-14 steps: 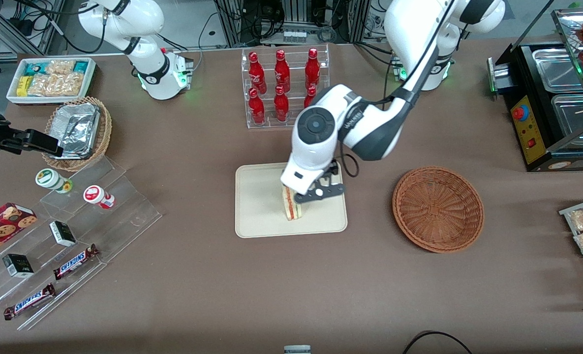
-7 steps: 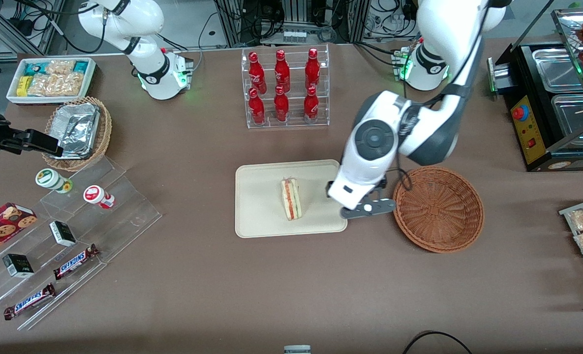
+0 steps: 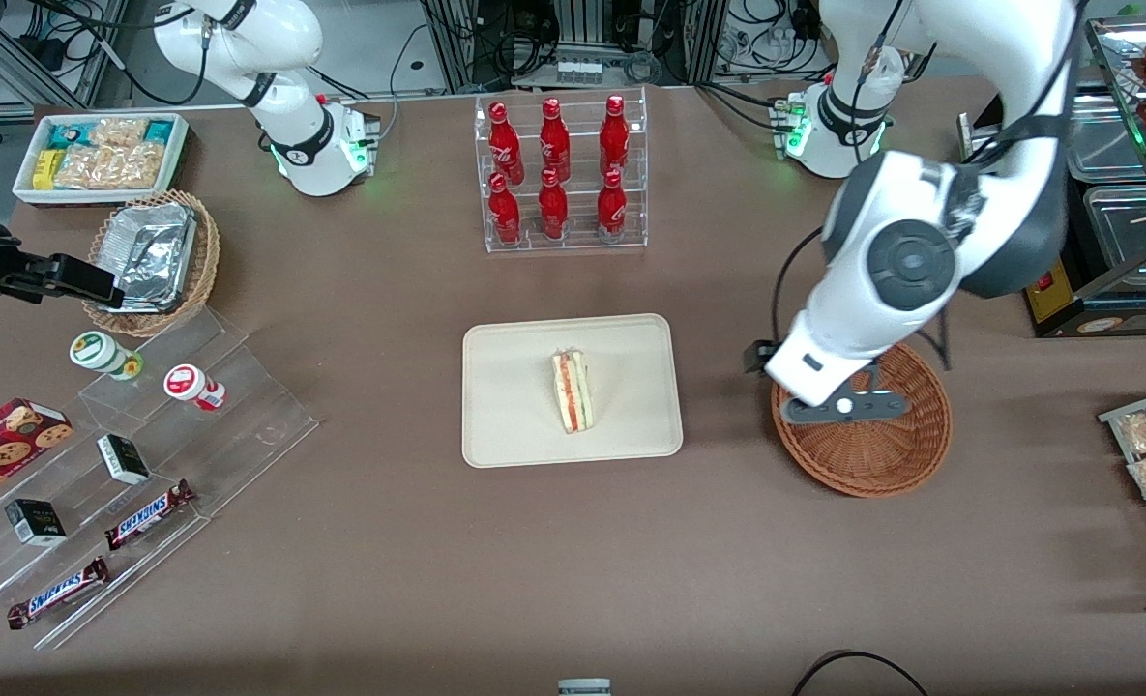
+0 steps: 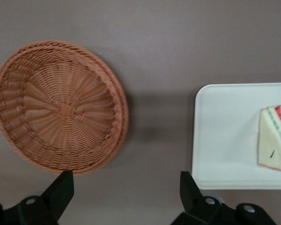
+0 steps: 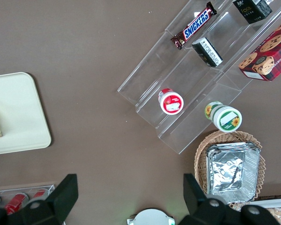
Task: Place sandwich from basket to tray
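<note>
The sandwich (image 3: 573, 391) lies on its side on the cream tray (image 3: 514, 425), about mid-tray, with its red, orange and green filling edge showing. The round reddish-brown basket (image 3: 882, 454) stands beside the tray, toward the working arm's end, and holds nothing. My left gripper (image 3: 829, 401) hangs above the basket's rim nearest the tray. In the left wrist view the gripper (image 4: 124, 187) is open and empty over bare table, between the basket (image 4: 61, 108) and the tray (image 4: 225, 140) with the sandwich (image 4: 276, 136).
A clear rack of red bottles (image 3: 558, 174) stands farther from the camera than the tray. A tan basket with foil trays (image 3: 152, 256), a white snack bin (image 3: 99, 155) and acrylic steps (image 3: 147, 454) lie toward the parked arm's end. A black appliance (image 3: 1095, 193) stands near the basket.
My gripper rose from above the sandwich on the tray and moved away toward the working arm's end, ending above the basket's rim. The sandwich stays on the tray.
</note>
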